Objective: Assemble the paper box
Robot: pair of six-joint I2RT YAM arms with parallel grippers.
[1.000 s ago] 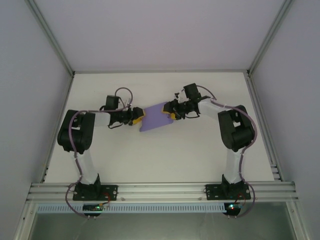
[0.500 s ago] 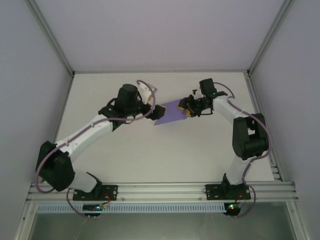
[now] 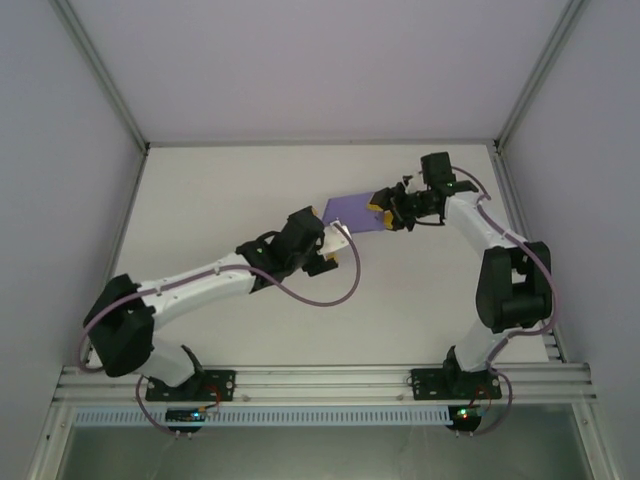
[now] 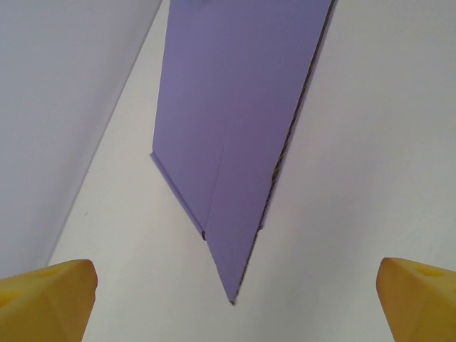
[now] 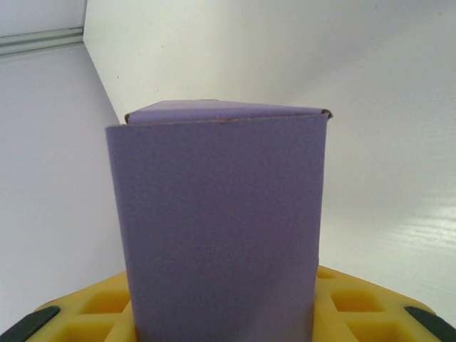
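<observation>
The paper box (image 3: 350,212) is a lavender opened-out carton held off the table toward the back right. My right gripper (image 3: 381,214) is shut on its right end. In the right wrist view the box (image 5: 219,214) stands up between the yellow pads (image 5: 342,306) of that gripper (image 5: 224,324), its far end slightly opened. My left gripper (image 3: 333,247) sits just in front of the box's left end, open and apart from it. In the left wrist view the box (image 4: 231,128) points a corner down toward the left gripper (image 4: 234,317), between the wide-spread yellow fingertips (image 4: 50,299).
The white table (image 3: 250,190) is boxed in by pale walls and aluminium posts (image 3: 100,75). A slotted rail (image 3: 320,380) runs along the near edge by the arm bases. The left arm stretches diagonally across the table's middle.
The left gripper has come off the box's left end and swung up in front of it, now open. The right gripper has carried the box rightward and farther back.
</observation>
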